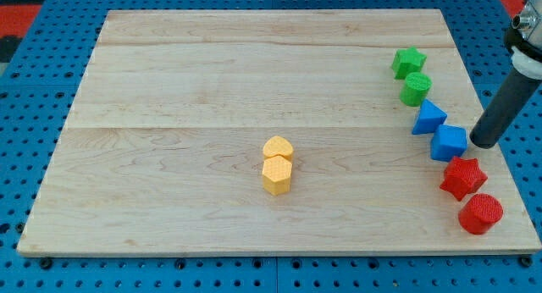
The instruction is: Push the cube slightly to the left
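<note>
A blue cube [449, 142] sits on the wooden board [169, 90] near the view's right edge. My tip [483, 144] is just to the right of the cube, close to its right side, perhaps touching it. The rod rises from there to the view's upper right. A blue triangular block [428, 118] lies just up-left of the cube, touching or nearly touching it.
A green star [408, 62] and a green cylinder [415, 89] lie above the blue blocks. A red star [462, 176] and a red cylinder [481, 213] lie below the cube. A yellow heart [277, 147] and a yellow hexagon [276, 175] sit mid-board.
</note>
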Controlling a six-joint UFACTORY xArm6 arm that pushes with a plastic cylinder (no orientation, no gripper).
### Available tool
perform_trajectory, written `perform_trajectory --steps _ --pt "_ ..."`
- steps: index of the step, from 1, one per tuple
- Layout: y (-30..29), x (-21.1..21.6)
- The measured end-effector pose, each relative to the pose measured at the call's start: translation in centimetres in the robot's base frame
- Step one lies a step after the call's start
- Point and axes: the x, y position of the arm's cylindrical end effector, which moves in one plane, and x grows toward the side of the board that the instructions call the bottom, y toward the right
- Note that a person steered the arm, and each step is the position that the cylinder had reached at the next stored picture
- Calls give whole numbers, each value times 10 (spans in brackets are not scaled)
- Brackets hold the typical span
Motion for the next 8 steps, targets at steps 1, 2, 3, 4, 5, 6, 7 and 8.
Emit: perform_trajectory --steps 1,2,3,4,5,6,7,8 --pt "0 2" --pt "0 6" --pt "0 10" --pt "-3 11" --pt "-10 11" --pt "-17 18" --pt "-24 22" --pt "-19 23"
